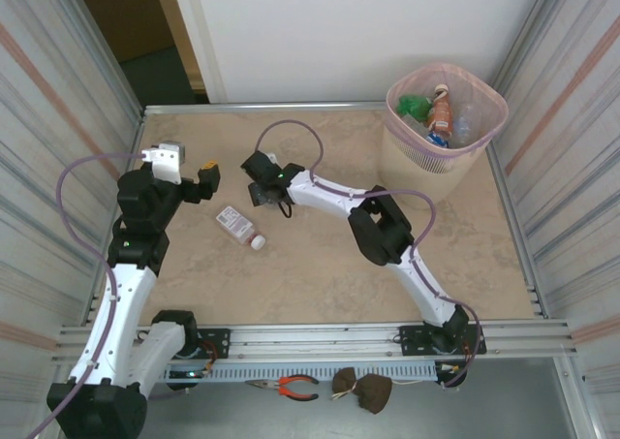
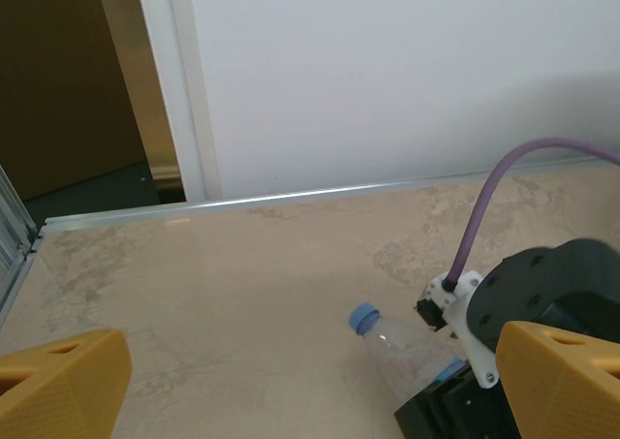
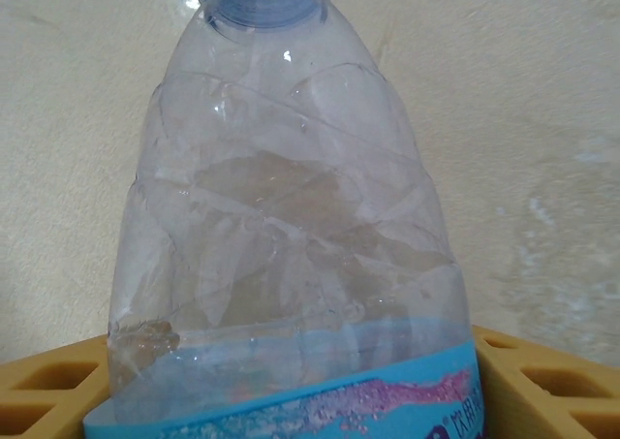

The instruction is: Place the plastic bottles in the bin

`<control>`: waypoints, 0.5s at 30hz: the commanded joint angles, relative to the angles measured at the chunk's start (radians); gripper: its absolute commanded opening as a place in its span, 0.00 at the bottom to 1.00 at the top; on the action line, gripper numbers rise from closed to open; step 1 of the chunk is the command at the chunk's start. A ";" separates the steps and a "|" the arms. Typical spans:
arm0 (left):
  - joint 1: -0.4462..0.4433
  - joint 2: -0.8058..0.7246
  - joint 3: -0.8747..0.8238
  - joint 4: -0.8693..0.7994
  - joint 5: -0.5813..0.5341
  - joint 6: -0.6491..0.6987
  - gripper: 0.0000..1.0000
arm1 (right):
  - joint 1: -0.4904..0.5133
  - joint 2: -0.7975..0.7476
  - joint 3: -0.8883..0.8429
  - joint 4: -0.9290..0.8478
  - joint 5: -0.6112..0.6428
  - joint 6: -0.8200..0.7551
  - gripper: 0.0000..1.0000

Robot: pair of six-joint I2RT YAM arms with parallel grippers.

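Note:
A clear plastic bottle (image 3: 291,226) with a blue cap and blue label lies on the table at the back left of centre. My right gripper (image 3: 291,391) is closed round its label end, with a yellow finger pressed to each side. The left wrist view has the same bottle (image 2: 412,347) poking out of the right gripper's black body. A second small bottle (image 1: 239,226), with a pinkish label and white cap, lies loose on the table just in front. My left gripper (image 1: 205,179) hovers open to the left with nothing between its fingers. The pink bin (image 1: 399,98) stands at the back right, holding several bottles.
Striped, pleated curtains close in both sides of the table. A metal rail (image 1: 320,337) runs along the front edge, with pliers (image 1: 291,388) and a brown object below it. The right arm's purple cable (image 1: 300,129) loops over the table's back.

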 commanded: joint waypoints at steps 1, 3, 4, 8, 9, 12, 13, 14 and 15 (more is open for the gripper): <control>-0.005 -0.002 -0.009 0.037 0.009 0.015 0.97 | -0.005 -0.097 -0.019 -0.030 0.005 -0.043 0.70; -0.005 -0.001 -0.009 0.037 0.010 0.014 0.98 | -0.011 -0.133 -0.032 -0.041 0.010 -0.052 0.69; -0.004 -0.001 -0.008 0.037 0.011 0.014 0.98 | -0.014 -0.154 -0.043 -0.044 0.012 -0.059 0.69; -0.003 0.003 -0.008 0.037 0.017 0.013 0.98 | -0.035 -0.239 -0.066 -0.083 0.015 -0.077 0.69; -0.003 0.003 -0.006 0.037 0.019 0.014 0.98 | -0.044 -0.268 -0.074 -0.093 0.014 -0.077 0.69; -0.002 0.006 -0.006 0.038 0.023 0.012 0.98 | -0.069 -0.351 -0.103 -0.107 0.002 -0.080 0.69; -0.001 0.006 -0.005 0.038 0.024 0.012 0.98 | -0.078 -0.374 -0.111 -0.110 0.000 -0.083 0.69; -0.001 0.005 -0.007 0.038 0.025 0.012 0.98 | -0.088 -0.404 -0.116 -0.116 0.000 -0.086 0.69; 0.000 0.005 -0.006 0.038 0.025 0.011 0.98 | -0.097 -0.431 -0.121 -0.122 -0.001 -0.091 0.69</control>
